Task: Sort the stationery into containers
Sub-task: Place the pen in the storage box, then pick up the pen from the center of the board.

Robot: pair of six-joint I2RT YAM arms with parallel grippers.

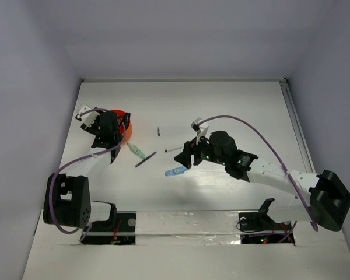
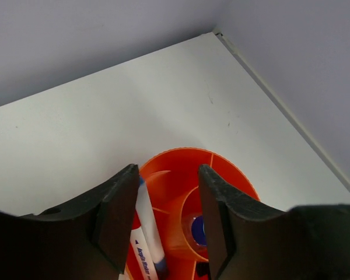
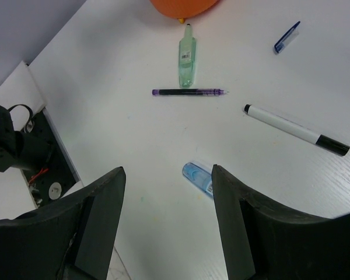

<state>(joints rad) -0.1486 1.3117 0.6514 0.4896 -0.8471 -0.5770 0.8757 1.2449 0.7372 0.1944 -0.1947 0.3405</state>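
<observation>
The left gripper (image 2: pixel 167 172) is hanging right over the orange cup (image 2: pixel 223 164) at the far left of the table (image 1: pixel 233 105). Its jaws are standing partly open, wider than the white pen (image 2: pixel 147 217) showing between them. That pen is leaning upright in an outer compartment of the cup, close against one finger, and the other finger is not pressing on it. A small blue-capped bottle (image 2: pixel 198 229) is sitting in the cup's round middle well.

The right gripper (image 3: pixel 167 171) is hovering mid-table with its jaws spread wide and gripping nothing. A light blue marker (image 3: pixel 198 178) is lying on the table directly under the gap. Further out toward the cup, a thin purple pen (image 3: pixel 189 92) is lying crosswise. Beyond it, a green marker (image 3: pixel 187 55) is pointing at the cup, with its tip nearly at the cup's edge. A white marker with a black cap (image 3: pixel 296 129) is resting to the far side of the gripper. A small blue pen (image 3: pixel 286 37) is lying further off, apart from the rest.
</observation>
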